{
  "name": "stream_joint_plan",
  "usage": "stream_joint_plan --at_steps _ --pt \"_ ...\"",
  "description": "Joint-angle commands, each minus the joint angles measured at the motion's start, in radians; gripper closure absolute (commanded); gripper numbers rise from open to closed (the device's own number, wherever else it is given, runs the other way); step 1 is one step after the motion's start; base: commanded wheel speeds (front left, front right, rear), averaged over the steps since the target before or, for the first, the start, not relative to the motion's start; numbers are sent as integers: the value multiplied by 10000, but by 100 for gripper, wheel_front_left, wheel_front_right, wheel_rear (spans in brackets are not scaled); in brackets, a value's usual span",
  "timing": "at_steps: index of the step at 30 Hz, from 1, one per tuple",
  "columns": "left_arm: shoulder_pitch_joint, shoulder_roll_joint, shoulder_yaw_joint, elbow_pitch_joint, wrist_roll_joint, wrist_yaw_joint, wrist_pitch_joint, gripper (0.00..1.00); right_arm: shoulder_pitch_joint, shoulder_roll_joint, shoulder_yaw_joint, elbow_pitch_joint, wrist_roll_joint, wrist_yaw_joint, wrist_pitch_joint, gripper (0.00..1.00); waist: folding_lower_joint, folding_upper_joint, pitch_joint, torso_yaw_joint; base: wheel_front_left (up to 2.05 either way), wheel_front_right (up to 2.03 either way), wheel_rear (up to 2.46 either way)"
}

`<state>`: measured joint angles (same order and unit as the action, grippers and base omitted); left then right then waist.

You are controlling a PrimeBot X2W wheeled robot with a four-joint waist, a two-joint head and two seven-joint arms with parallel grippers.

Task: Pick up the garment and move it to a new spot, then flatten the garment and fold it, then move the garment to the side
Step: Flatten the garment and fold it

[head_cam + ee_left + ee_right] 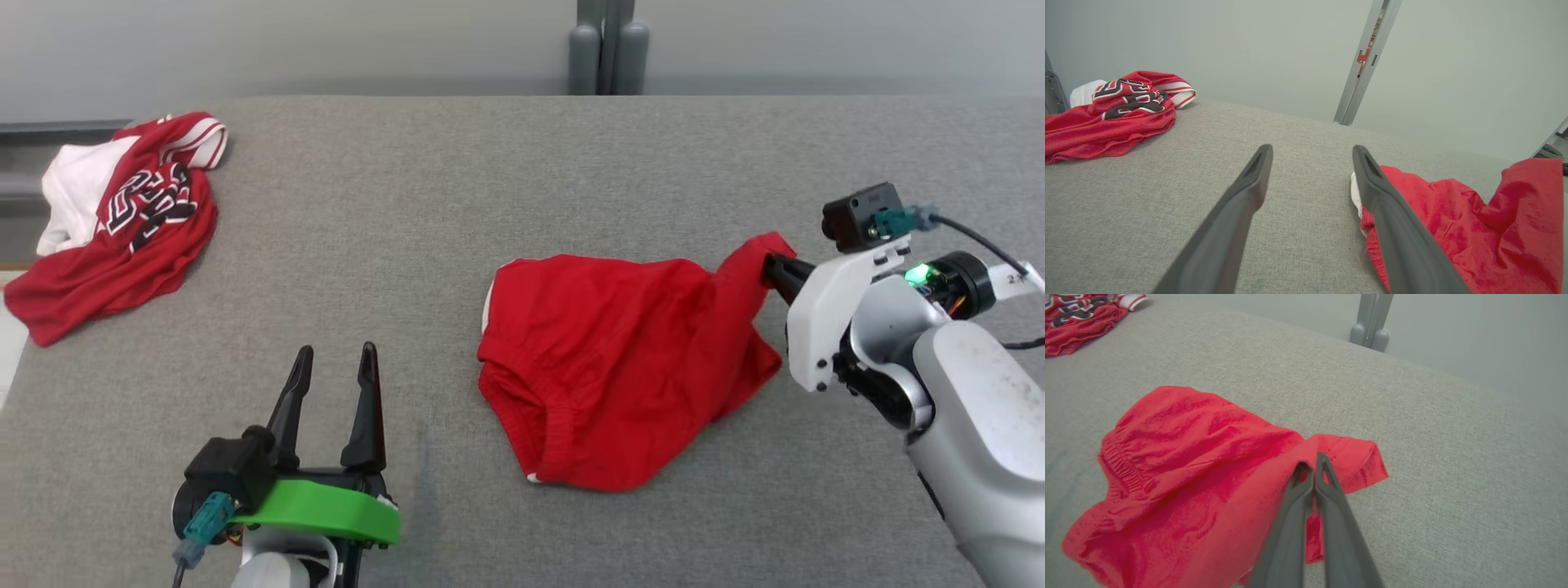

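Observation:
A pair of red shorts point(612, 359) lies crumpled on the grey table, right of the middle. My right gripper point(763, 265) is shut on the shorts' upper right corner and holds that corner lifted a little off the cloth surface. In the right wrist view the two fingers point(1312, 473) are pressed together with red fabric point(1208, 457) draped over them. My left gripper point(333, 359) stands open at the lower left, apart from the shorts, with nothing between its fingers. From the left wrist, the shorts point(1453, 220) lie just past the right finger.
A second red garment with white trim and black lettering point(122, 220) is heaped at the table's far left corner. A grey post point(608, 45) rises behind the table's back edge. Bare grey cloth point(457, 188) stretches between the two garments.

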<state>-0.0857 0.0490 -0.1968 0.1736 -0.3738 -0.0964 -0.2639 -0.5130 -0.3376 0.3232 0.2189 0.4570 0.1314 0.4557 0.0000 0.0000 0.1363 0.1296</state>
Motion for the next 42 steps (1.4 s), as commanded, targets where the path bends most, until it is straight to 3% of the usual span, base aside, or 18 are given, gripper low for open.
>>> stream_joint_plan --at_steps 1,11,22,24,25,33,38,42 --pt "-217 26 -53 -45 -94 -32 -8 0 -414 57 -109 515 -44 -14 -112 100 0 0 563 710 0 0 0" --pt "-530 26 -532 -190 -330 42 -8 0 -2820 377 -642 4541 -983 -14 -829 100 0 0 1135 1623 0 0 0" --pt "-689 26 -888 -230 -415 83 -7 0 -4224 617 -1869 7467 -1969 -14 -2139 100 0 0 1400 1608 0 0 0" --pt "-705 26 -892 -216 -390 84 -7 0 -4318 724 -1940 7719 -2094 -14 -2520 40 0 0 1391 1509 0 0 0" --pt "-710 26 -893 -210 -372 82 -7 0 -4344 790 -1971 7804 -2106 -14 -2705 0 0 0 1378 1462 0 0 0" --pt "-492 28 -1031 -141 -183 -12 -7 0 -3853 827 -1231 7400 -1663 -14 -4546 0 0 0 955 1006 0 0 0" --pt "-208 28 -1094 -78 -72 -58 -7 0 -2898 578 -676 6547 -1238 -14 -5885 0 0 0 473 615 0 0 0" --pt "51 26 -1192 -41 -28 -105 -7 0 -1857 553 -838 5863 -1048 -14 -6735 0 0 0 142 274 0 0 0"
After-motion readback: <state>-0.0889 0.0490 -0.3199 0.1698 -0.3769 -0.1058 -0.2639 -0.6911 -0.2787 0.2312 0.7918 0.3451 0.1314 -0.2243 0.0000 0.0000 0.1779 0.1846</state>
